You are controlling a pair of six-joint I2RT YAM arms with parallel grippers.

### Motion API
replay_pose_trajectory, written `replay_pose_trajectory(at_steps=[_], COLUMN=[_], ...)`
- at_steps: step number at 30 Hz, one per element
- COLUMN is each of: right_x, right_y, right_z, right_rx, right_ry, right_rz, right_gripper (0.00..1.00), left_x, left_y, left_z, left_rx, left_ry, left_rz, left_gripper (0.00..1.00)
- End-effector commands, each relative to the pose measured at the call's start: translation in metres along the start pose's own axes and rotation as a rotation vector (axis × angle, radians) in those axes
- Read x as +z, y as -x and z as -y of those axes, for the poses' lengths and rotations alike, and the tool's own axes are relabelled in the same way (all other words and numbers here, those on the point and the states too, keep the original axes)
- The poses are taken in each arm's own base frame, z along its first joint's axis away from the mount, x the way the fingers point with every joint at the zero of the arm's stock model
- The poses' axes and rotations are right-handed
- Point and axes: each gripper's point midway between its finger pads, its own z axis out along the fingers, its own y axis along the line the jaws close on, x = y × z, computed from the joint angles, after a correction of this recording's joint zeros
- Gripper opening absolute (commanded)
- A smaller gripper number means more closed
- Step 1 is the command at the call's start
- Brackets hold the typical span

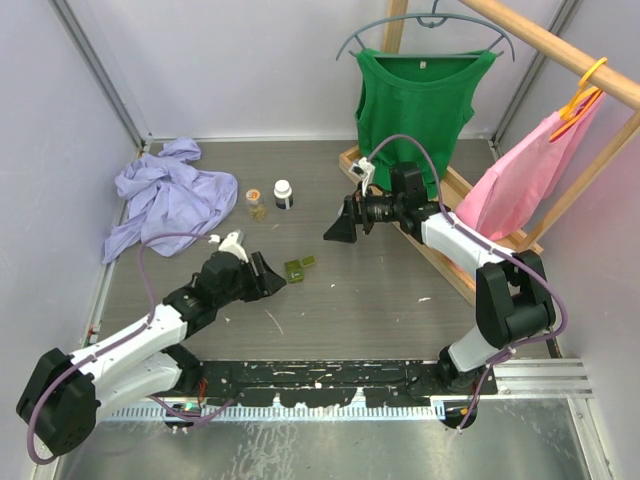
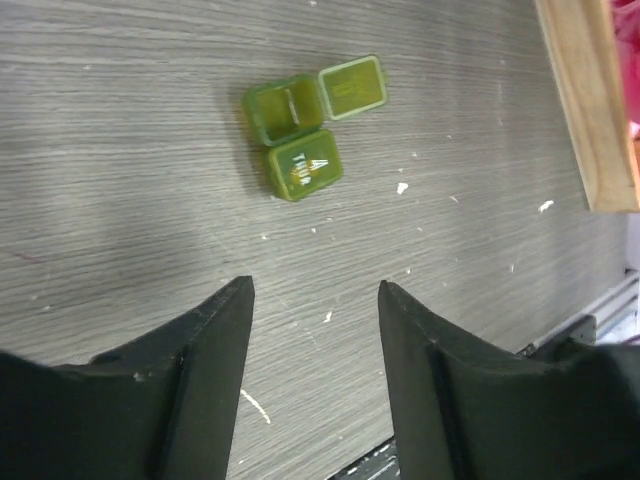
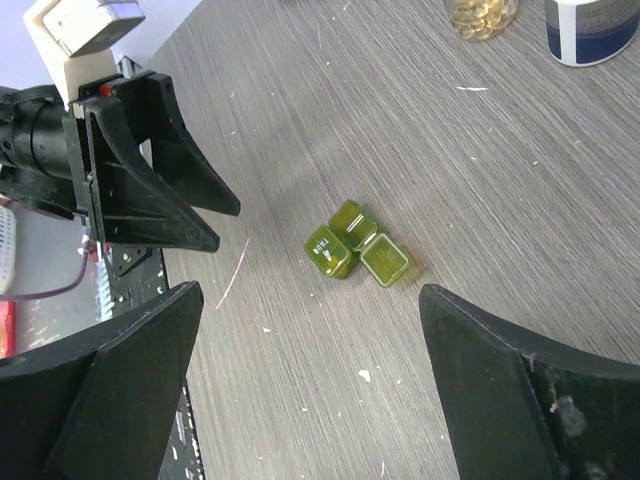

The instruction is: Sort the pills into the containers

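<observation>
The olive green container (image 1: 298, 267) lies on the grey table between the two grippers. In the left wrist view (image 2: 300, 135) one compartment is shut with white print on its lid, and the other is open with its lid (image 2: 352, 87) flipped out. It also shows in the right wrist view (image 3: 355, 245). My left gripper (image 1: 272, 272) is open and empty just left of it (image 2: 315, 290). My right gripper (image 1: 335, 230) is wide open and empty above and beyond it (image 3: 311, 292). The clear container is in view. No loose pills show.
The clear container and a white bottle with a dark label (image 1: 284, 194) stand behind the case. A lilac cloth (image 1: 165, 195) lies at the back left. A wooden rack base (image 1: 440, 225) with hanging green and pink tops stands on the right.
</observation>
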Motion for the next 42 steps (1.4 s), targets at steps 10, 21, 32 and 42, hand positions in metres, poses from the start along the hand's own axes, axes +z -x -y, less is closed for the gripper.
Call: replay_pose_trajectory(at_steps=[10, 21, 32, 42], right_x=[-0.009, -0.010, -0.011, -0.005], right_y=[0.023, 0.024, 0.024, 0.009], right_z=[-0.008, -0.012, -0.013, 0.009], right_rx=[-0.111, -0.117, -0.118, -0.079], right_ry=[0.019, 0.030, 0.034, -0.026], right_rz=[0.040, 0.043, 0.046, 0.000], right_gripper=[0.96, 0.96, 0.96, 0.95], left_x=[0.030, 0.075, 0.106, 0.091], left_y=[-0.008, -0.006, -0.031, -0.041], left_z=[-0.031, -0.038, 0.012, 0.018], left_rx=[0.069, 0.082, 0.095, 0.130], left_ry=[0.228, 0.284, 0.160, 0.134], left_rz=[-0.125, -0.144, -0.211, -0.253], left_gripper=[0.04, 0.02, 0.02, 0.04])
